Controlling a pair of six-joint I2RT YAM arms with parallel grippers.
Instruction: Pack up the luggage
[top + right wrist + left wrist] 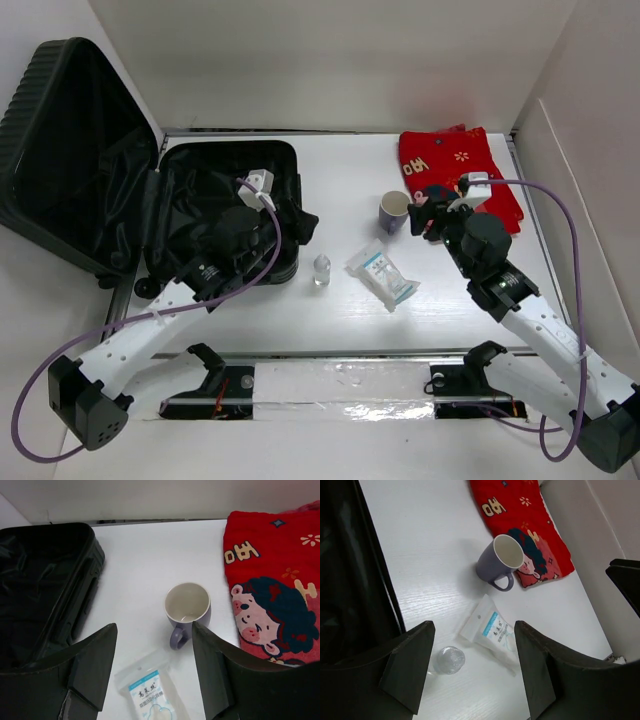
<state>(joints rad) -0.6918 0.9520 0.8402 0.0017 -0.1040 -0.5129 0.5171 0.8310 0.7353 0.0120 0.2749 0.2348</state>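
Note:
The luggage [215,190] lies open at the left, its lid [70,150] leaning back, with only black lining showing inside. My left gripper [298,228] hovers open at its right rim. In the left wrist view the gripper [474,625] holds nothing, and a small clear bottle [451,660] stands on the table by its left finger. My right gripper [428,212] hangs open just right of a purple mug [393,211]. From the right wrist, the mug [187,605] sits beyond the empty gripper [153,626].
A clear plastic packet [382,276] with a blue label lies mid-table between the bottle [321,269] and the mug. A red printed cloth [458,170] lies folded at the back right. White walls close in the table at the back and right.

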